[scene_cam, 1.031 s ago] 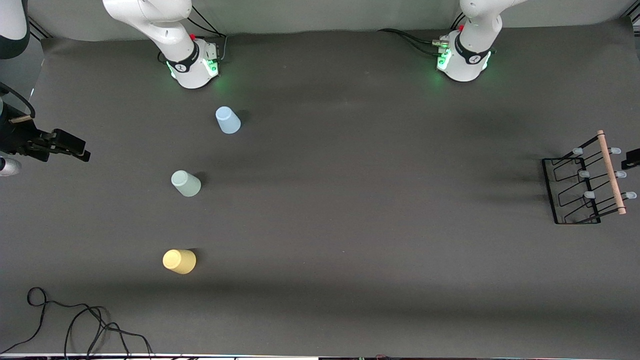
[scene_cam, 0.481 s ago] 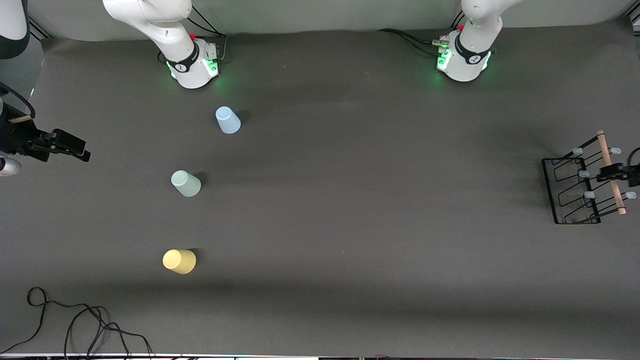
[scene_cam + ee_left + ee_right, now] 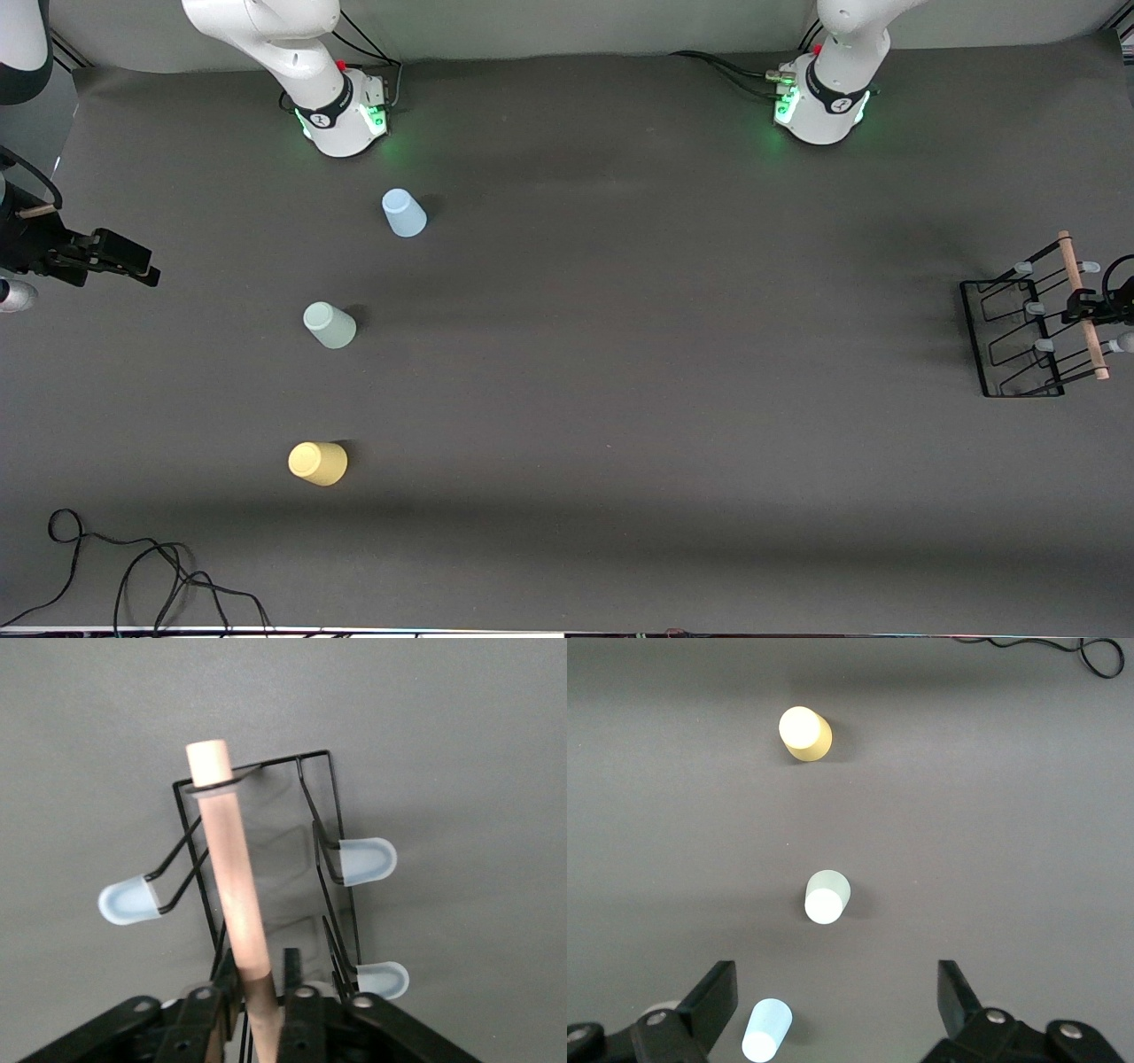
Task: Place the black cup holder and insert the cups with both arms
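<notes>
Rack handle pinched by the left pincer

The black cup holder is gripped by its wooden rod; the right pincer is held spread above the desk.

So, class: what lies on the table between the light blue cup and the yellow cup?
The pale green cup lies between the light blue cup and the yellow cup, shown in the front view.

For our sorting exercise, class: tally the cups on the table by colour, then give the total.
Light blue cup: 1
Pale green cup: 1
Yellow cup: 1
Total: 3 cups
</notes>
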